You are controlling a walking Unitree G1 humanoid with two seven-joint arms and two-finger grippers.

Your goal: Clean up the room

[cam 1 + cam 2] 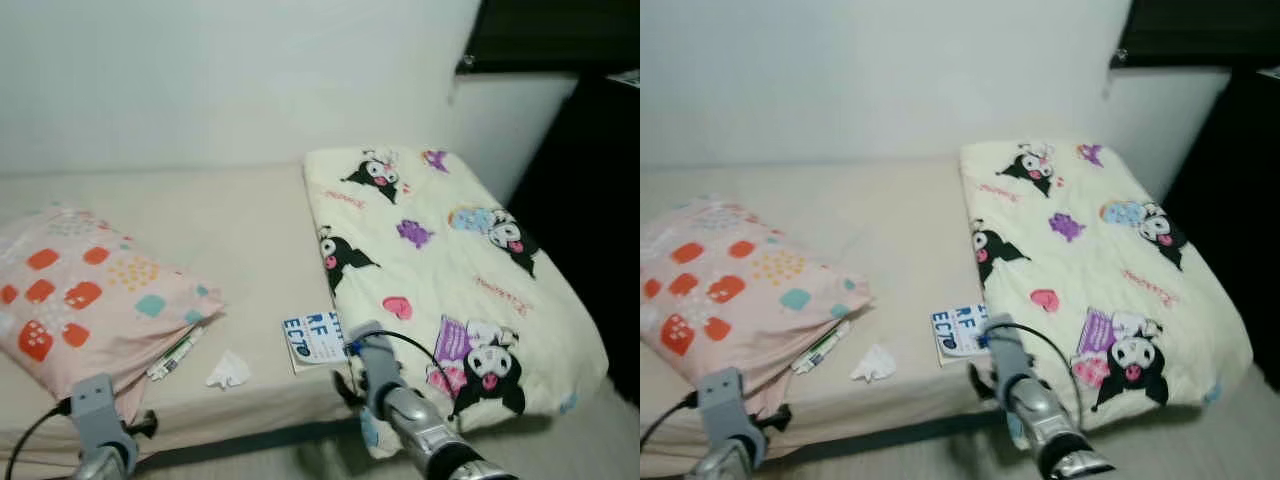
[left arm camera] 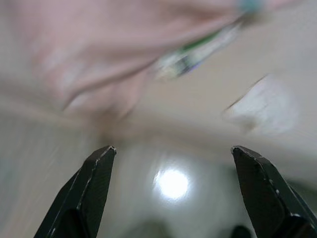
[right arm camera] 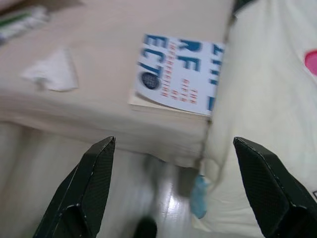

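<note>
Here, label by label:
Bed: a beige mattress (image 1: 250, 230) against the wall, carrying everything below
Book: a thin paperback (image 3: 179, 74) with a white cover and blue lettering, lying flat near the bed's front edge, its far side tucked just under the edge of the folded blanket (image 1: 450, 270)
Book, handling: looks light and fairly stiff, cover likely smooth and a bit slippery; I would take it by the free edge that faces the front of the bed, one finger over the cover and one under the pages, then draw it clear of the blanket
Tissue: a crumpled white scrap (image 1: 228, 370) on the sheet between book and pillow, apart from both; surely feather-light and soft, so pinch it at its raised middle
Pen-like item: a green and white stick (image 1: 178, 352) poking out from under the pink pillow (image 1: 90, 300); too blurred to name surely, probably rigid and thin, best pinched across its exposed end
Right tool (image 3: 176, 198): spread wide, holding nothing, low in front of the bed and aimed at the book
Left tool (image 2: 173, 193): spread wide too, holding nothing, low before the pillow's corner
Blanket, handling: soft and bulky, already folded; likely to drag if the book is pulled fast
</note>
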